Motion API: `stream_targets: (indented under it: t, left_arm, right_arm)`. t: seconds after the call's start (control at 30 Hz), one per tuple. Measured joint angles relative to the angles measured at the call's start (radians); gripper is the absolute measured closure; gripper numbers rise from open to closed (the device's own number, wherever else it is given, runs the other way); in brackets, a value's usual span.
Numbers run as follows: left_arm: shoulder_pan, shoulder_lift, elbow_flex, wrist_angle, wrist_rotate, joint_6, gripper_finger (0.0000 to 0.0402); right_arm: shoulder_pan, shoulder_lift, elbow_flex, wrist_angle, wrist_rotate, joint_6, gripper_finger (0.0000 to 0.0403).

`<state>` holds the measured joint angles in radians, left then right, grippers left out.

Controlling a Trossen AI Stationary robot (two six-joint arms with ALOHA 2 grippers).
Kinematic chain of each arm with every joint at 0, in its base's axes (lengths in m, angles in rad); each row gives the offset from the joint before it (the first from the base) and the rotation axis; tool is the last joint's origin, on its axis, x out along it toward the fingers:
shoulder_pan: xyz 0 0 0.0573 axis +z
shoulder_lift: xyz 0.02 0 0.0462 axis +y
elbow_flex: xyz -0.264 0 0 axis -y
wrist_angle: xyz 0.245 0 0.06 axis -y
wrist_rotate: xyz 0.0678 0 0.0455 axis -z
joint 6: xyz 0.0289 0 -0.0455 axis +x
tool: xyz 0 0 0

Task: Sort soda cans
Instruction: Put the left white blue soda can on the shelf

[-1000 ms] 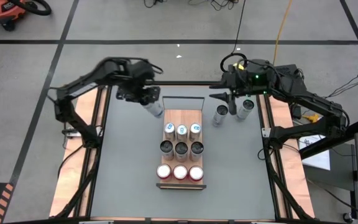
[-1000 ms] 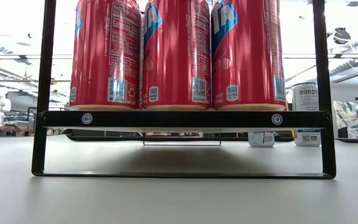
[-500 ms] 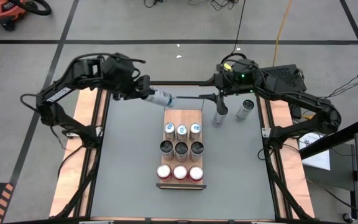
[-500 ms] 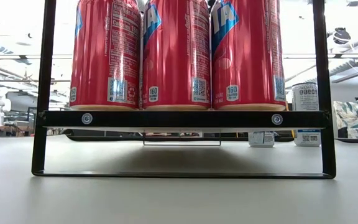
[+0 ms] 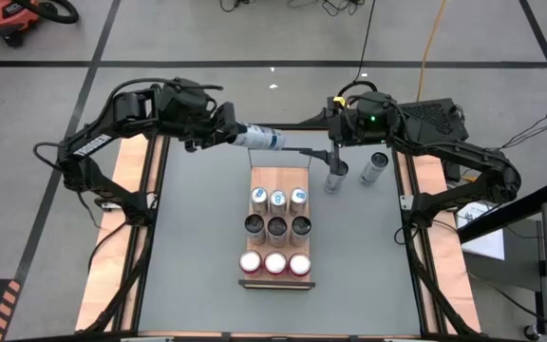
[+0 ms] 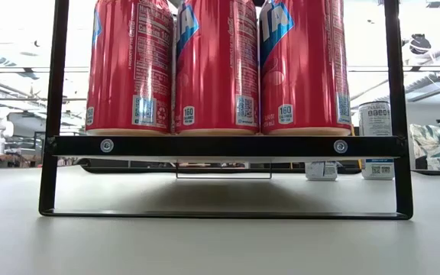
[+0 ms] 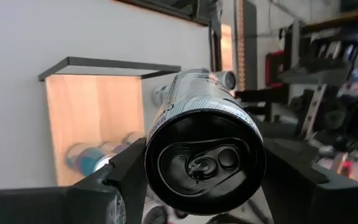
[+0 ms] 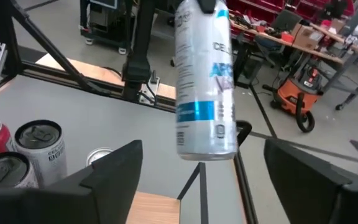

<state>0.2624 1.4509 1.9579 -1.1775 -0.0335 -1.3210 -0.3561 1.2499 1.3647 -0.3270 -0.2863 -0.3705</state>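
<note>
Nine cans on rack: a wooden tray with a black metal frame (image 5: 275, 177) holds three rows; three slim blue cans with pale tops (image 5: 278, 198), three silver-grey cans with dark tops (image 5: 277, 226), three red cans with silver tops (image 5: 274, 263)
Rack gap: the far row is bare wood
Left gripper: the left gripper (image 5: 224, 135) clasps a silver-grey can with a dark top (image 5: 260, 139), lying horizontal in the air above the table, just beyond the tray's far edge; in the left wrist view its dark end faces the camera between the fingers (image 7: 120, 186)
Right gripper: the right gripper (image 5: 332, 150) has its jaws spread, empty, near the held can's free end; two more silver-grey cans stand on the table beside the tray (image 5: 335, 175) (image 5: 376, 166)
Stage: seemingly a hand-over between arms
Risk: if the left gripper lets go before the right one closes, the can could drop onto the tray and topple the blue row; the right arm could also knock the standing can beneath it
</note>
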Motion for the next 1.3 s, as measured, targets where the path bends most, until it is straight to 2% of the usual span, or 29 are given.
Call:
stream_targets:
  t: [0.33, 0.73, 1.3]
  left_arm:
    - [-0.061, 0.010, 0.000, 0.068, -0.094, -0.074, 0.0155]
    - [-0.120, 0.056, 0.000, 0.153, -0.102, -0.087, 0.0150]
    - [-0.128, 0.095, -0.001, 0.235, -0.101, -0.053, 0.0148]
  right_arm:
    - [0.000, 0.000, 0.000, 0.009, 0.051, -0.077, 0.0069]
    - [0.005, 0.007, 0.000, 0.001, 0.046, -0.171, 0.0069]
    - [0.032, 0.072, 0.001, -0.026, 0.031, -0.124, 0.0069]
